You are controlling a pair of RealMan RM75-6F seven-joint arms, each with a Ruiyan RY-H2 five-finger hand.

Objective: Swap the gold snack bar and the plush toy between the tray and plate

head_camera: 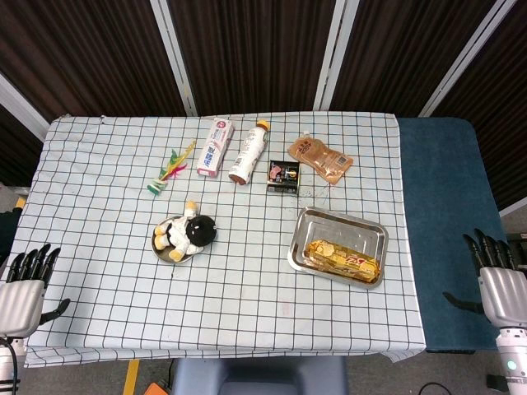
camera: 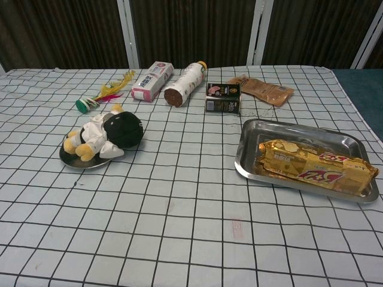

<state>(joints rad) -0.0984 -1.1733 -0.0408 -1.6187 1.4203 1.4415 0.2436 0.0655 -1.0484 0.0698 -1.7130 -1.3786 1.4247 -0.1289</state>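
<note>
The gold snack bar (head_camera: 342, 259) (camera: 315, 167) lies flat in the steel tray (head_camera: 362, 225) (camera: 287, 131) at the right of the checked cloth. On a small round plate (head_camera: 174, 257) (camera: 82, 162) at the left lies the black, white and yellow plush toy (head_camera: 188, 233) (camera: 108, 134), on its side. My left hand (head_camera: 22, 291) hangs off the table's left front corner, fingers apart, holding nothing. My right hand (head_camera: 501, 281) is past the right edge over the blue surface, also empty with fingers spread. Neither hand shows in the chest view.
Along the back stand a feather shuttlecock (head_camera: 169, 171) (camera: 106, 94), a white and pink carton (head_camera: 215, 146) (camera: 152, 80), a bottle lying down (head_camera: 249, 152) (camera: 185, 83), a small dark box (head_camera: 282, 176) (camera: 222, 97) and an orange pouch (head_camera: 320, 158) (camera: 263, 89).
</note>
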